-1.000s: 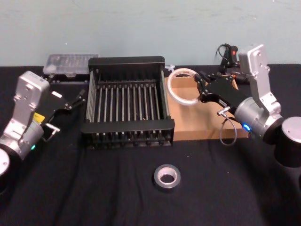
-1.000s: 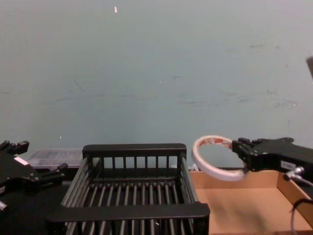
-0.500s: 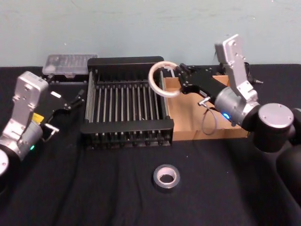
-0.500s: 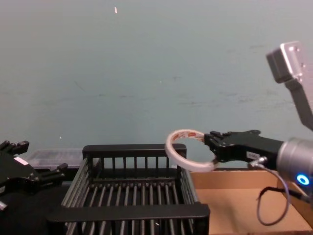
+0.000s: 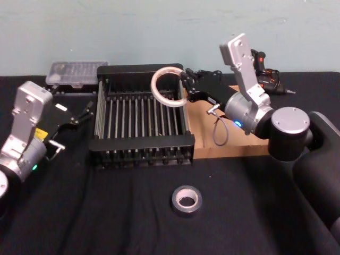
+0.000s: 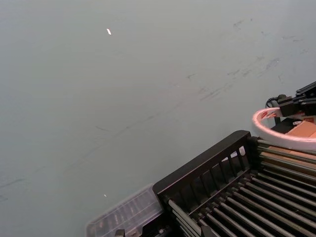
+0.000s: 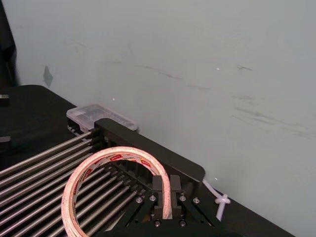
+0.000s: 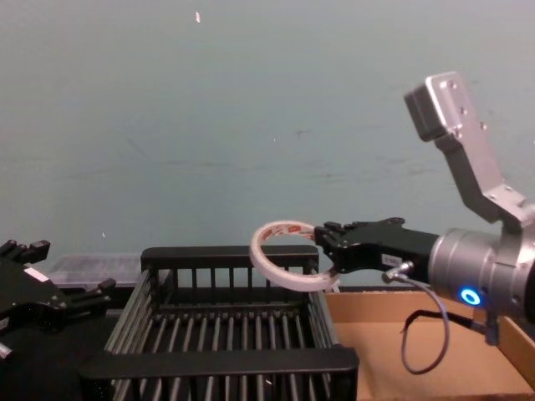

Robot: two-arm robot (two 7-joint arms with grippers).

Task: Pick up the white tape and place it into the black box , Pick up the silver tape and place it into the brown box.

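The black box [image 5: 142, 111], a slatted plastic crate, sits mid-worktop [image 5: 106, 212] with the brown box [image 5: 223, 143], a shallow cardboard tray, touching its right side, so each roll has its bin close by. The right gripper [image 5: 186, 89] is clamped on the white tape [image 5: 169, 86], pinching the ring's wall at one edge so the roll hangs free over the crate's far right corner, above the rim; I judge this a carry that needs only a release to drop it inside. It is a thin whitish ring with red print on its inner core. The silver tape [image 5: 187, 200], a thick grey roll with a dark centre, lies flat on the worktop in front of the crate, well apart. The left gripper [image 5: 79, 114] is parked to the crate's left, fingers wide apart.
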